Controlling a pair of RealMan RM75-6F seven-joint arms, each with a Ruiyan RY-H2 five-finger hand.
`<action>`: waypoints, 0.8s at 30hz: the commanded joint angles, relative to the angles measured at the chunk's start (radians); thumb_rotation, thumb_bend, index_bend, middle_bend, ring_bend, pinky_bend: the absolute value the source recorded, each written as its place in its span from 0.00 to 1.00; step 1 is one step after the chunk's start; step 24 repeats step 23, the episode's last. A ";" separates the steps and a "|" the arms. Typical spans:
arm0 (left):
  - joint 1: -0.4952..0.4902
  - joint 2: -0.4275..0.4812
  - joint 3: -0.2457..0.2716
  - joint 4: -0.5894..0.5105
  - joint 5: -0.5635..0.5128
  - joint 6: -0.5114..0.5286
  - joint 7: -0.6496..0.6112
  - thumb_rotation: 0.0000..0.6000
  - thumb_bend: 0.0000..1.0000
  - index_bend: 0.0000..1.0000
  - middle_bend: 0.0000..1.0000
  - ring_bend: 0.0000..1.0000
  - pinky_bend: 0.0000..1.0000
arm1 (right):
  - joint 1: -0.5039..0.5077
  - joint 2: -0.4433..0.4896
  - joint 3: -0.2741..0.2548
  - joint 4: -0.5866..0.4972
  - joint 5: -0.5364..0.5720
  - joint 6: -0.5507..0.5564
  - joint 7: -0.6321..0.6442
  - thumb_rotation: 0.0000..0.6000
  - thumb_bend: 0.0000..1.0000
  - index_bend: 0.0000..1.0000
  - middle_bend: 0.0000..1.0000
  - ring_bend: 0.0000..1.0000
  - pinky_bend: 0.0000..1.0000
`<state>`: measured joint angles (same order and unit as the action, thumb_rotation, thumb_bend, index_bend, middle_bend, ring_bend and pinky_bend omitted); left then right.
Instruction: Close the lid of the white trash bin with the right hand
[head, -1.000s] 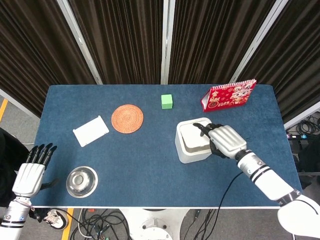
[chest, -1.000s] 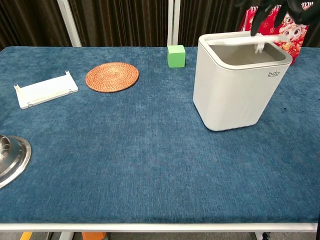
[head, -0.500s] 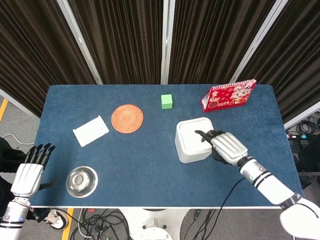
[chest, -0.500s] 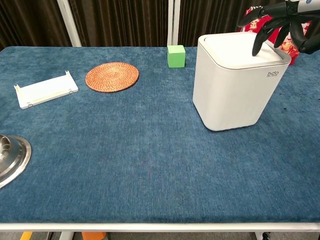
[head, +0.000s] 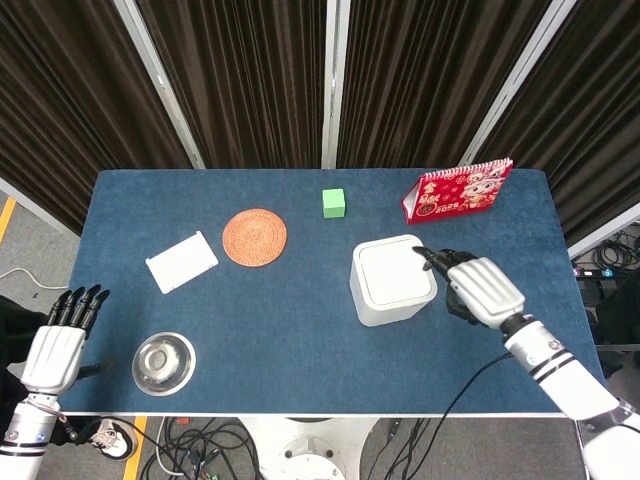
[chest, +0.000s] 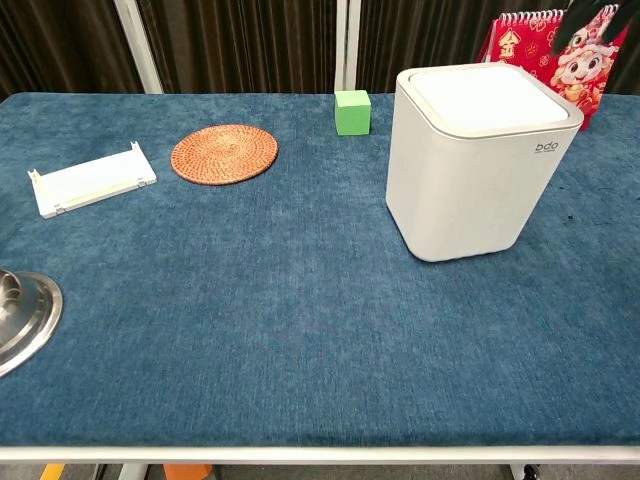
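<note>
The white trash bin (head: 393, 282) (chest: 470, 165) stands right of the table's middle with its lid (head: 394, 273) (chest: 484, 99) lying flat and closed. My right hand (head: 482, 289) hovers just right of the bin, off the lid, fingers apart and holding nothing. In the chest view only dark fingertips (chest: 590, 12) show at the top right corner. My left hand (head: 60, 340) hangs open off the table's near-left corner.
A red calendar (head: 458, 190) (chest: 555, 50) stands behind the bin. A green cube (head: 334, 203) (chest: 352, 111), a woven orange coaster (head: 254, 236) (chest: 224, 152), a flat white plastic piece (head: 181, 261) (chest: 90, 178) and a steel bowl (head: 164, 362) (chest: 18, 315) lie further left.
The lid went from open to flat and closed. My right hand then lifted off it and drew back to the right of the bin.
</note>
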<state>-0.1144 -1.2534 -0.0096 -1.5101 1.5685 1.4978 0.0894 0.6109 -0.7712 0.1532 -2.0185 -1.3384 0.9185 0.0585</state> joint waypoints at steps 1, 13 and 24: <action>-0.001 0.003 -0.003 -0.006 0.002 0.003 0.000 1.00 0.00 0.07 0.06 0.00 0.08 | -0.139 0.041 -0.052 0.039 -0.120 0.169 0.043 1.00 1.00 0.00 0.26 0.17 0.24; -0.006 0.018 -0.003 -0.055 0.024 0.013 0.032 1.00 0.00 0.07 0.05 0.00 0.08 | -0.516 -0.216 -0.205 0.397 -0.221 0.607 0.138 1.00 0.58 0.00 0.14 0.05 0.15; 0.007 0.014 0.004 -0.053 0.020 0.023 0.032 1.00 0.00 0.07 0.06 0.00 0.08 | -0.591 -0.412 -0.138 0.531 -0.062 0.644 -0.031 1.00 0.03 0.00 0.00 0.00 0.00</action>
